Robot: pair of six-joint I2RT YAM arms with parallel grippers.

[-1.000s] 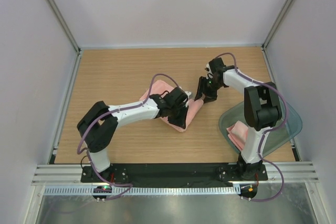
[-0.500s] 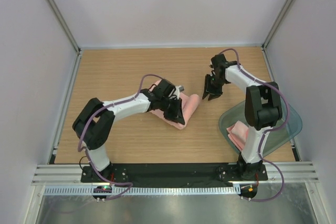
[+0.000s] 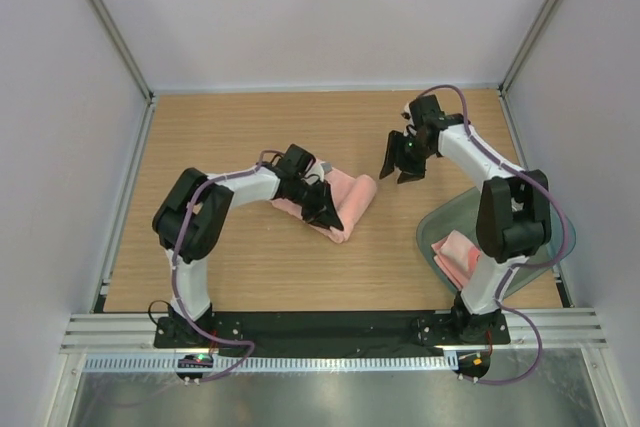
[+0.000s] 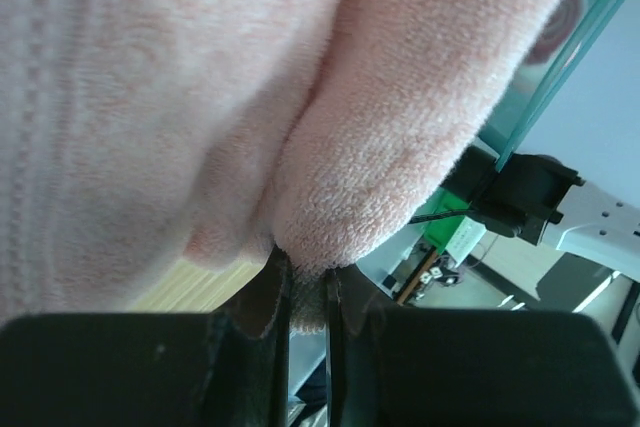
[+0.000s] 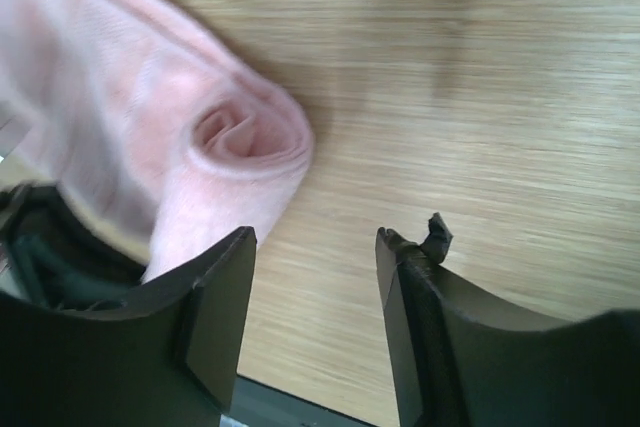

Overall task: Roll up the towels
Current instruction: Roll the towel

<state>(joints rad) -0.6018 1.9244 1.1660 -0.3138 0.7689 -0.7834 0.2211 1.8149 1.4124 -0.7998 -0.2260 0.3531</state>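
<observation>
Only one pink towel (image 3: 455, 252) inside tray (image 3: 558, 237)

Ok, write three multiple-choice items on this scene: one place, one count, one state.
1. Where does the spare towel lie? A: far left corner. B: in the green tray. C: on the left arm's base.
2. How many pink towels show from above? A: one. B: four. C: two.
3. The right gripper is: A: open and empty. B: shut on a towel. C: shut on the tray.
B: it lies inside the tray at the right. C: the half-rolled towel plus the spare one. A: its jaws stand apart over the bare table.
</observation>
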